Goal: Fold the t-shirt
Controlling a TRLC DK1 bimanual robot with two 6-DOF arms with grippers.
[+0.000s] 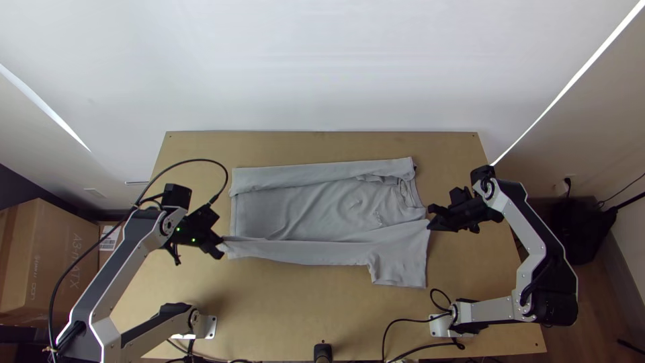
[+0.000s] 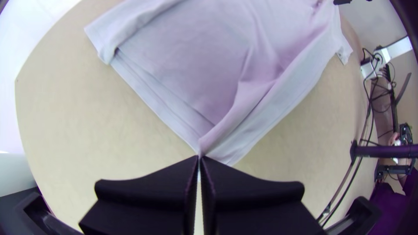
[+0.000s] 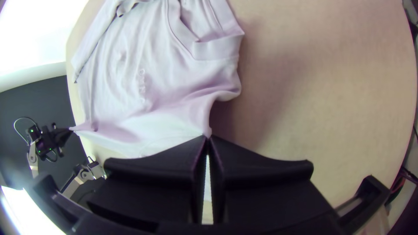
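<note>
T-shirt pinched at two places on the table

Nearest me, one sleeve points toward the table's near edge. My left end effector is closed on the hem's near corner, my right end effector on the shoulder. Left of the table, a carton bears print. The shirt's folded far side lies in from the table's far edge, with bare wood between.

Light wooden table, grey t-shirt on top.

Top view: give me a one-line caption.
Left gripper and right gripper pinch opposite ends of a grey T-shirt, its far side folded inward, on a wooden table.
</note>
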